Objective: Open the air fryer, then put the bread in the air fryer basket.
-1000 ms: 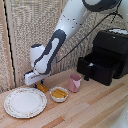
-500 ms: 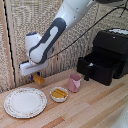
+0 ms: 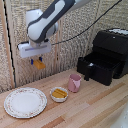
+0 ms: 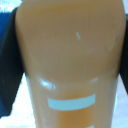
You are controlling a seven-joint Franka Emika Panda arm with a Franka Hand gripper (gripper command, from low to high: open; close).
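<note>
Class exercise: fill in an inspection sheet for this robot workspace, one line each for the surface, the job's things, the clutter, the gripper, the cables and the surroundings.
Surface: wooden table, light planks.
Job's things: air fryer at the exterior view's right, its air fryer basket pulled out, air fryer handle on the drawer front; bread held in the air, filling the wrist view.
Clutter: patterned plate, small white bowl with a yellow food piece, pink cup.
Gripper: gripper raised above the table at the exterior view's left, shut on the bread.
Cables: dark cable running from the arm up and out of the exterior view's top.
Surroundings: woven reed-like wall behind the table.
</note>
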